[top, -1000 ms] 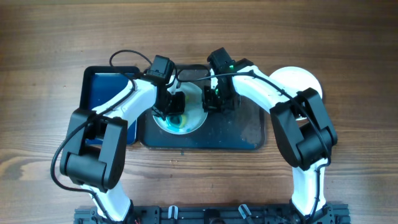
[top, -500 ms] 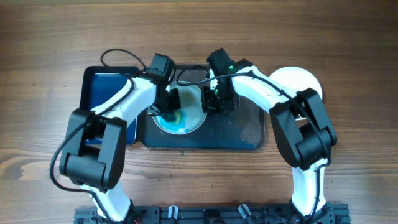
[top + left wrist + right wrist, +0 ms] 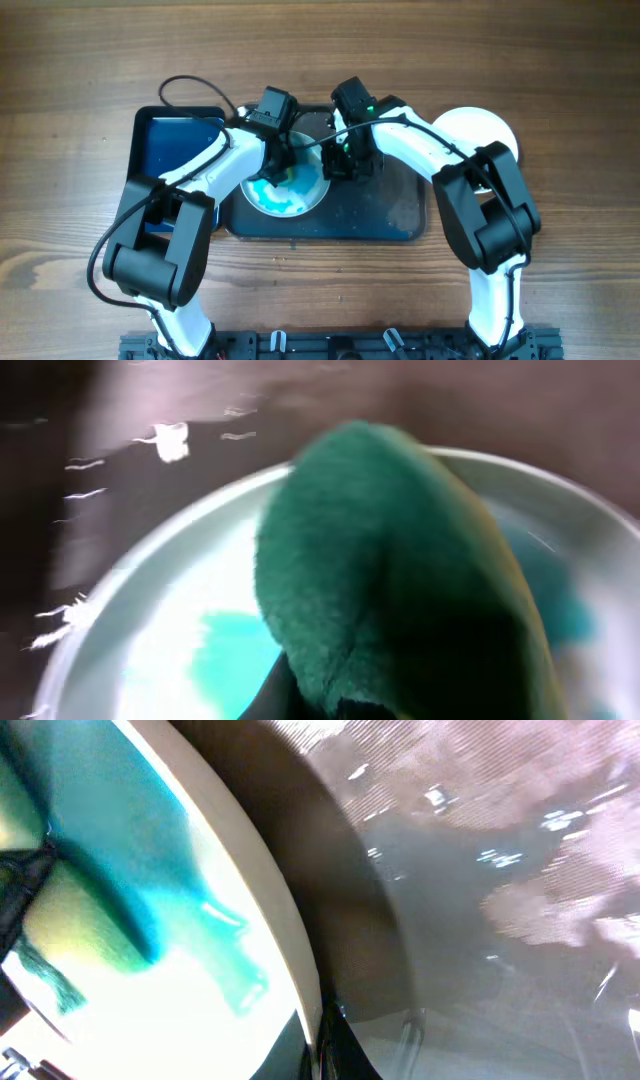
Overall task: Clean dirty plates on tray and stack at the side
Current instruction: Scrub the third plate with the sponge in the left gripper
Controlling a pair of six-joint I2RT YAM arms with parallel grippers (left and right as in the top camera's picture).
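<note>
The left gripper (image 3: 283, 163), clenched on a green fuzzy sponge (image 3: 400, 590), has swept toward the far table edge over the round white blue-smeared plate (image 3: 290, 198) on the large dark rectangular tray (image 3: 390, 215). The right gripper (image 3: 342, 166) seems to pinch the plate's rim. Blue remains, so stacking must wait.

My dark green sponge (image 3: 400, 580) against a white plate (image 3: 290, 195) smeared turquoise-blue, on a black, wet-speckled tray (image 3: 390, 215); nearby, a blue-floored black bin (image 3: 170, 140) and a brown wood-grain table (image 3: 80, 80).
</note>
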